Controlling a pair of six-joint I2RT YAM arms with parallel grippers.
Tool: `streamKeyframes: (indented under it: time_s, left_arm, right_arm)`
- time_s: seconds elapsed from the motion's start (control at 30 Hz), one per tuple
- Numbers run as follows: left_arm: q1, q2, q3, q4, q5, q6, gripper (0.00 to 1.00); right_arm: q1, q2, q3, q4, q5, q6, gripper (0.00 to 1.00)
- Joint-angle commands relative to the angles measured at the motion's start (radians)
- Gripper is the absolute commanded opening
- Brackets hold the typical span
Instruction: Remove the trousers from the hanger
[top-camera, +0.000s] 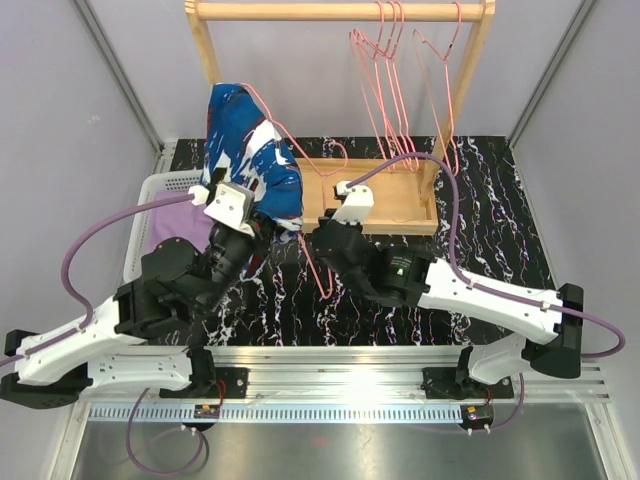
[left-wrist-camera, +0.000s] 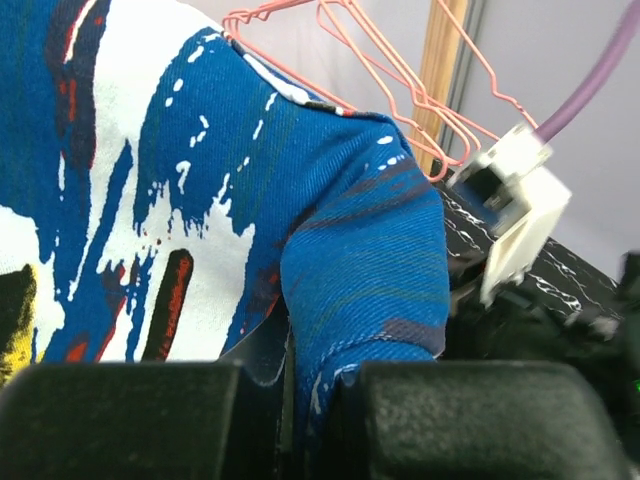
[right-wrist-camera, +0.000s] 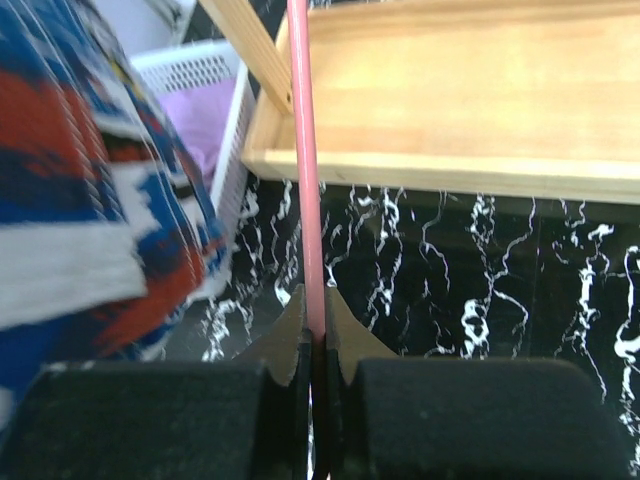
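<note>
Near the middle of the black table (top-camera: 500, 220), a bit to your left, the blue trousers (top-camera: 245, 150) hang draped over a pink hanger (right-wrist-camera: 303, 150). They are dark blue with white, red and yellow splashes. The cloth is bunched up and hangs down in folds. The hanger is off the rail and sits tilted in the air, with its hook poking out on the right side of the cloth.

Your left gripper (left-wrist-camera: 290, 380) is at the bottom edge of the blue trousers. Its two fingers are pressed together on a fold of the blue cloth, and you can see the cloth squeezed between them in the left wrist view.

Your right gripper (right-wrist-camera: 315, 345) is just beside the trousers, on their right. Its fingers are pinched tight on the thin pink wire of the hanger, and the wire runs straight up from between them.

The lilac trousers (top-camera: 175, 218) lie in the white basket (top-camera: 165, 180) at the left side of the table.

Behind the trousers stands the wooden rack (top-camera: 340, 10). A few spare hangers (top-camera: 388, 60) hang from its top rail, well apart from the one you hold.
</note>
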Motion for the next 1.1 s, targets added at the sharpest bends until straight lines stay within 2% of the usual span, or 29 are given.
streamKeyframes:
  time_s: [0.0, 0.17, 0.3, 0.43, 0.6, 0.73, 0.83, 1.0, 1.07]
  left_arm:
    - [-0.007, -0.061, 0.221, 0.471, 0.063, -0.044, 0.0]
    - [-0.005, -0.085, 0.185, 0.457, 0.051, -0.058, 0.0]
    - [-0.007, -0.125, 0.123, 0.472, 0.022, -0.084, 0.0]
    - [-0.005, -0.141, 0.109, 0.425, -0.012, -0.142, 0.0]
    - [-0.005, -0.168, 0.045, 0.35, -0.113, -0.208, 0.0]
    - [-0.005, -0.176, 0.016, 0.215, -0.167, -0.308, 0.0]
    - [-0.007, -0.165, 0.031, 0.12, -0.216, -0.367, 0.0]
    - [-0.005, -0.086, 0.157, -0.087, -0.259, -0.461, 0.0]
    - [-0.007, -0.059, 0.207, -0.176, -0.268, -0.478, 0.0]
  right_arm:
    - [-0.02, 0.049, -0.076, -0.251, -0.017, -0.071, 0.0]
    - [-0.02, -0.035, -0.059, -0.259, -0.022, -0.064, 0.0]
    - [-0.026, -0.064, -0.019, -0.27, 0.003, -0.135, 0.0]
    - [-0.034, -0.024, 0.088, -0.398, 0.041, -0.134, 0.0]
    - [-0.039, -0.081, 0.19, -0.423, 0.063, -0.204, 0.0]
    - [-0.056, -0.09, 0.329, -0.431, 0.026, -0.287, 0.0]
    - [-0.057, -0.09, 0.409, -0.408, -0.064, -0.34, 0.0]
    - [-0.059, -0.04, 0.6, -0.472, -0.156, -0.372, 0.01]
    - [-0.059, 0.012, 0.683, -0.521, -0.137, -0.387, 0.0]
